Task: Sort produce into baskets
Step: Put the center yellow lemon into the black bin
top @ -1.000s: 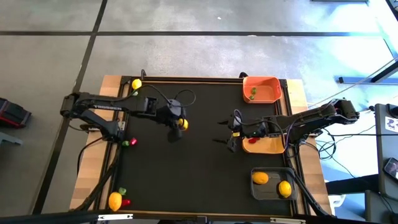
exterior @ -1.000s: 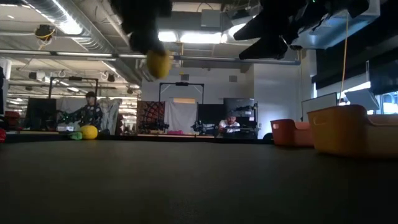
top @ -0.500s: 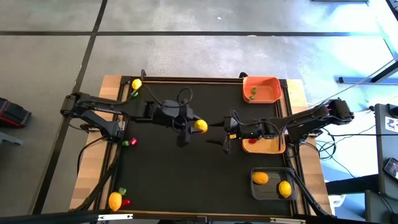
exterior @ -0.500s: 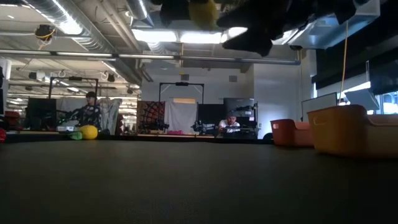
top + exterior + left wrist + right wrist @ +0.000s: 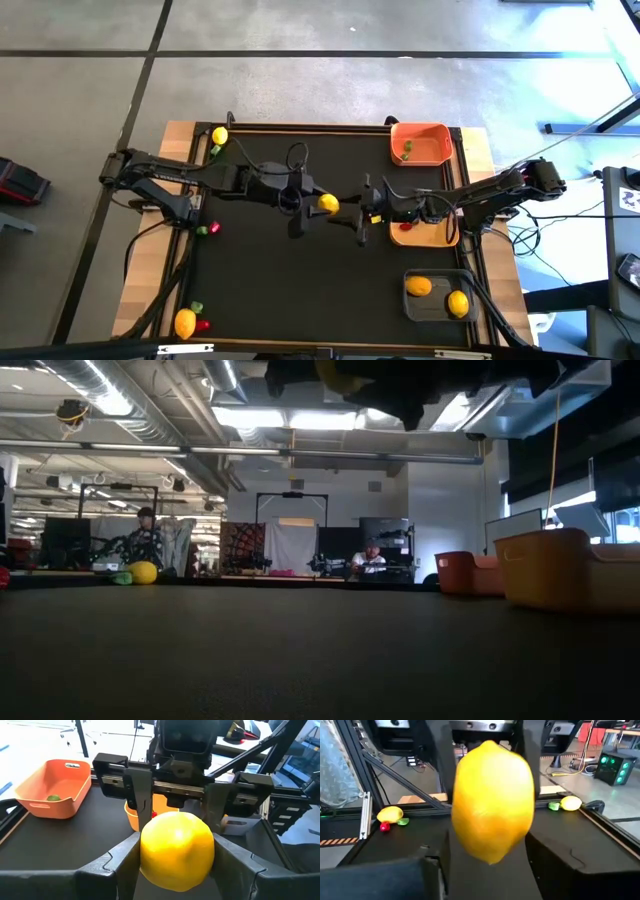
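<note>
Meeting hands (image 5: 312, 203) around lemon (image 5: 327, 203)

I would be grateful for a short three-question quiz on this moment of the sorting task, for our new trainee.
1. True or false: the left gripper holds the lemon up off the table, facing the right gripper.
2. How many lemons lie in the dark basket? A one, B two, C three.
3. Fill in: the only basket with a green piece in it is the ___ basket.
Key: 1 true; 2 B; 3 orange.
</note>
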{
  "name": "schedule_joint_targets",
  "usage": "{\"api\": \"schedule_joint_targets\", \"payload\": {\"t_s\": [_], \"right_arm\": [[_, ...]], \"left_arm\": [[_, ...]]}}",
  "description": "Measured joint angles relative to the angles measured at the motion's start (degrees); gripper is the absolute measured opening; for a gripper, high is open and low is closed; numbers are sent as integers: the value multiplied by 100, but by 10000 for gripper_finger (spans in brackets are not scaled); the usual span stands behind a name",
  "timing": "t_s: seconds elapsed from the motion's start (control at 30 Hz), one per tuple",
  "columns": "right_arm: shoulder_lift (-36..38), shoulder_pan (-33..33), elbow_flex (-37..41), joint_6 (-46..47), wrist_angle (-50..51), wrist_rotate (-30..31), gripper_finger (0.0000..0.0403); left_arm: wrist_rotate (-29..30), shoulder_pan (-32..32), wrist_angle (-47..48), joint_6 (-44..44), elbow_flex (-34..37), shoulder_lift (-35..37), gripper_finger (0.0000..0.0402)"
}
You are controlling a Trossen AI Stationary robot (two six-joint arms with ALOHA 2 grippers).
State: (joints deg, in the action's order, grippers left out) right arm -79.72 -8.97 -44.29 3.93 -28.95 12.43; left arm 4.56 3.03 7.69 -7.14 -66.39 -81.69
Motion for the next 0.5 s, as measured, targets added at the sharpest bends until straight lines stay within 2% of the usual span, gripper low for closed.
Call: {"api": "schedule_joint_targets", "payload": {"t_s": [0.33,0.5], "right_arm": [[0,4,2,-241,-90,-78,86],[0,4,2,-310,-88,-93,73]], "left_arm": [[-15,4,19,2,0,11,208],[-16,2,16,64,0,11,234]]}}
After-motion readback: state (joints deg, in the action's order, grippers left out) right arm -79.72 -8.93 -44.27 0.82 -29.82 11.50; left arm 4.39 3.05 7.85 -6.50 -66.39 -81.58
